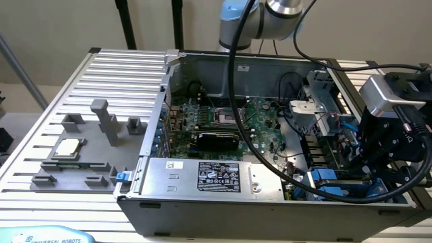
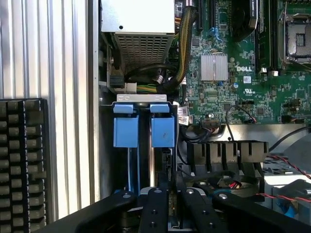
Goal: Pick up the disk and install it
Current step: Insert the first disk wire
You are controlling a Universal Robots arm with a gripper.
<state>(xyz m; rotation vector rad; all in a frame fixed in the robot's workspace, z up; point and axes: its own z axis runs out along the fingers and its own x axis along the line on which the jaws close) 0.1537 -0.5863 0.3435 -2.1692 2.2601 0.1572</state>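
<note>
Aluminium surface point(image 1: 81, 91), ribbed, carries an open grey computer case point(image 1: 270, 215) lying on its side with the lid off. Robot arm point(image 1: 270, 17) comes in from behind the case and reaches down into the near corner on the exterior view's right. A thick black cable loops from the arm across the case.

Inside the case: grey power supply box point(image 1: 175, 177) with a black label runs along the near wall. Green motherboard point(image 1: 216, 116) sits behind it with its processor socket bare. The drive bay is just beside the power supply, toward the exterior view's right.

Grey holder blocks point(image 1: 104, 121) stand on the surface at the exterior view's left, right beside the case. A small square silver chip point(image 1: 69, 148) sits among them.

Pincer point(image 2: 170, 199) is down in the drive bay with its jaws pinched almost together. They grip the thin edge of the disk point(image 2: 163, 131), which stands on edge in the bay slot nearer the motherboard. The disk's blue carrier end points toward the power supply.

A second blue carrier point(image 2: 126, 128) sits parallel, just beside it, in the slot nearer the case wall.
</note>
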